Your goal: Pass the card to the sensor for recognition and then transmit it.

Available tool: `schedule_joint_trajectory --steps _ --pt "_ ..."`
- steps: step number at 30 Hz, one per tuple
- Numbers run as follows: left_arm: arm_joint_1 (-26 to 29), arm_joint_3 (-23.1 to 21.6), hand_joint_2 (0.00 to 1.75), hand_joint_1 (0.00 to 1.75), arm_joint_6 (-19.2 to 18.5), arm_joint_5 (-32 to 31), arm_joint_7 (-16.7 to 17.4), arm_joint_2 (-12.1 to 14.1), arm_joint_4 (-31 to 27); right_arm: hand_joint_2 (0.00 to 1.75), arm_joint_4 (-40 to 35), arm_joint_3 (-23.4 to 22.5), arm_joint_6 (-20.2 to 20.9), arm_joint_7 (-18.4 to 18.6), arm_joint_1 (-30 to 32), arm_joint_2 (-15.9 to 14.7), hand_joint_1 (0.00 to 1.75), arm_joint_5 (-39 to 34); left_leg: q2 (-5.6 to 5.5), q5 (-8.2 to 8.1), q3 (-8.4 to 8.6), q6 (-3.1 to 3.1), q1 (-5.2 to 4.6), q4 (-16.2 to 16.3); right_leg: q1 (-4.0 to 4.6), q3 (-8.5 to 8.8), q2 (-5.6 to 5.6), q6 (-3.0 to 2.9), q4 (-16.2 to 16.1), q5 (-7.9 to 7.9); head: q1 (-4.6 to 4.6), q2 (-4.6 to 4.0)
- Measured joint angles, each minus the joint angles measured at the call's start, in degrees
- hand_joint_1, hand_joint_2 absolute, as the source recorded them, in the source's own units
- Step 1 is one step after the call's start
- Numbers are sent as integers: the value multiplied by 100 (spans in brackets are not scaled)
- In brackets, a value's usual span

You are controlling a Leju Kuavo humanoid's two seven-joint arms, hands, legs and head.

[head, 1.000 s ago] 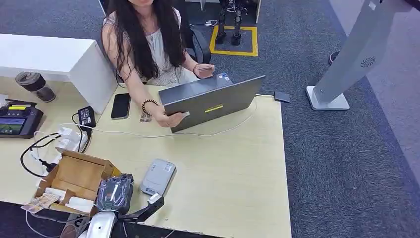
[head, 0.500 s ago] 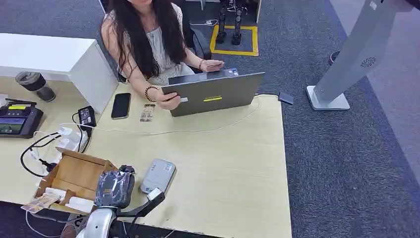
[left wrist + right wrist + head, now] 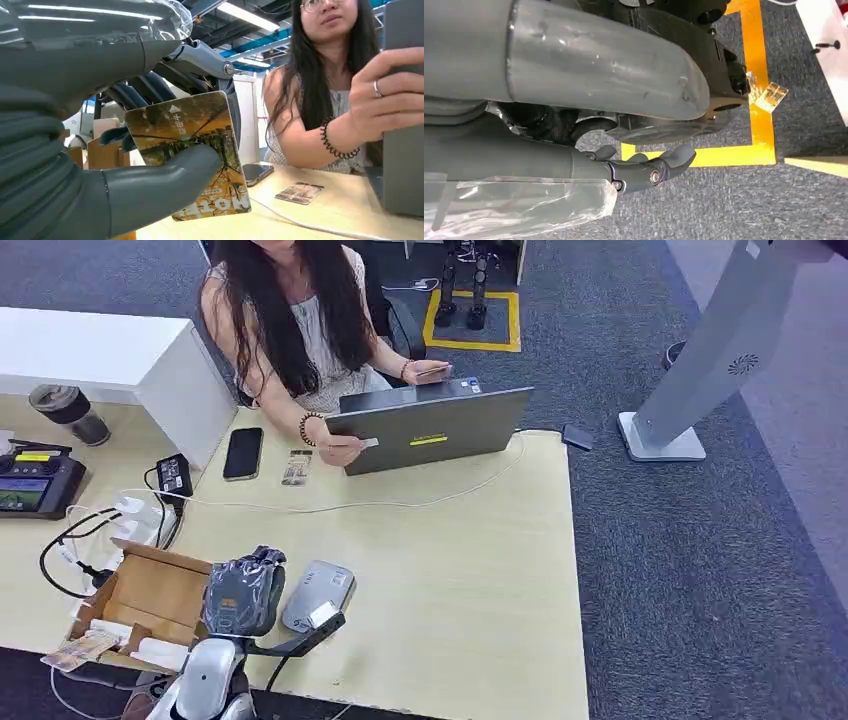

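My left hand (image 3: 240,596), wrapped in clear plastic, is low at the table's near edge beside the grey-white sensor (image 3: 312,592). It pinches a card (image 3: 192,150) printed with a yellow autumn-tree picture between thumb and fingers. From the head view the card is hidden by the hand; only the wrist camera hangs over the sensor's near end. My right hand (image 3: 649,167) hangs down over grey carpet, fingers loosely apart, holding nothing.
A person (image 3: 290,320) sits across the table holding a grey laptop (image 3: 430,430). A phone (image 3: 243,453) and a small card (image 3: 296,467) lie near it. An open cardboard box (image 3: 150,590), cables (image 3: 70,540) and a controller (image 3: 35,480) are at the left. A white stand (image 3: 700,360) rises on the right.
My left hand has moved forward and right, but the card is still left of the sensor. The person has turned the laptop upright and square to me.
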Motion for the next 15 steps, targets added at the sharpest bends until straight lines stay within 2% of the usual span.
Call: schedule_joint_trajectory --steps 11,13,14,15 --pt "-31 -41 175 175 -4 0 -35 -7 65 0 9 98 -129 13 -10 -70 0 -136 0 0 -1 0 0 0 0 0 0 0 0 0 0 0" --pt "-76 -137 175 175 -15 0 -174 -7 166 0 26 310 -395 17 -50 -240 0 -467 0 0 -1 0 0 0 0 1 0 0 0 0 0 0" --pt "-122 -234 175 175 -20 0 -223 -7 267 0 31 538 -678 26 -98 -411 0 -632 0 0 -1 0 0 0 0 2 0 0 -1 0 0 0" --pt "-146 -289 175 175 -20 0 -234 -13 360 0 31 708 -710 33 -152 -575 0 -642 0 0 0 0 -1 2 0 1 0 1 -1 1 0 0"
